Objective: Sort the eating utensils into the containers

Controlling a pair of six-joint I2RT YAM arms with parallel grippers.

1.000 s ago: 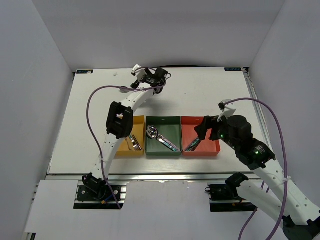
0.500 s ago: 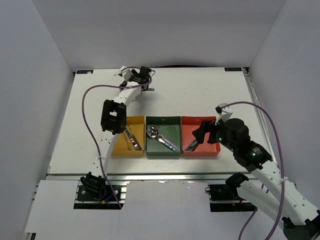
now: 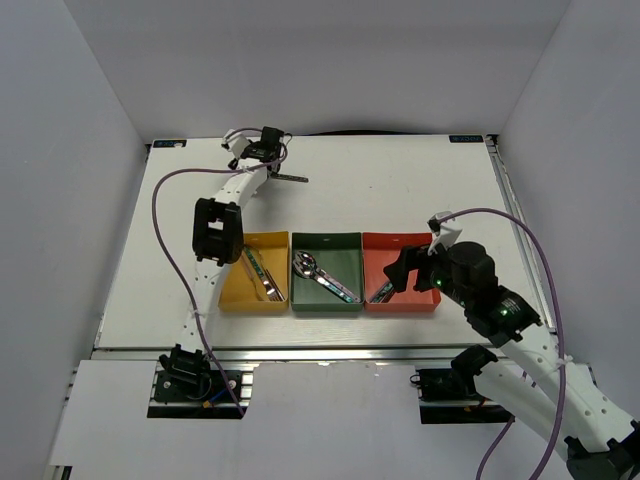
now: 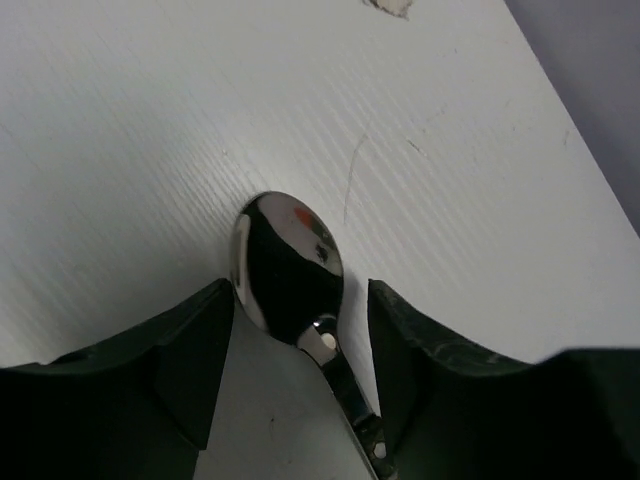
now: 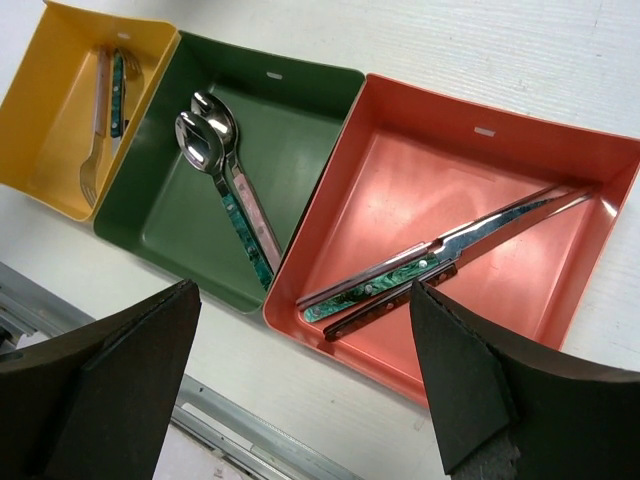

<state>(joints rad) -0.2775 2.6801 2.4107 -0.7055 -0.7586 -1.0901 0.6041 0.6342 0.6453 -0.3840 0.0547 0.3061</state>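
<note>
Hovering over the trays: right gripper [image 5: 302, 300], jaws spread, empty. Left gripper [image 4: 300, 290], far left of table [image 3: 400, 190]: jaws parted either side of a spoon [image 4: 288, 265]. Yellow tray [image 5: 50, 110]: forks [image 5: 100, 130]. Green tray [image 5: 170, 220]: two spoons [image 5: 225, 170]. Red tray [image 5: 420, 180]: three knives [image 5: 440, 255].

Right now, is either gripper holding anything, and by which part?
Nothing is held. The left gripper is open, astride the bowl and neck of the spoon, which lies on the table, not clamped. The right gripper hangs open and empty over the trays.
</note>
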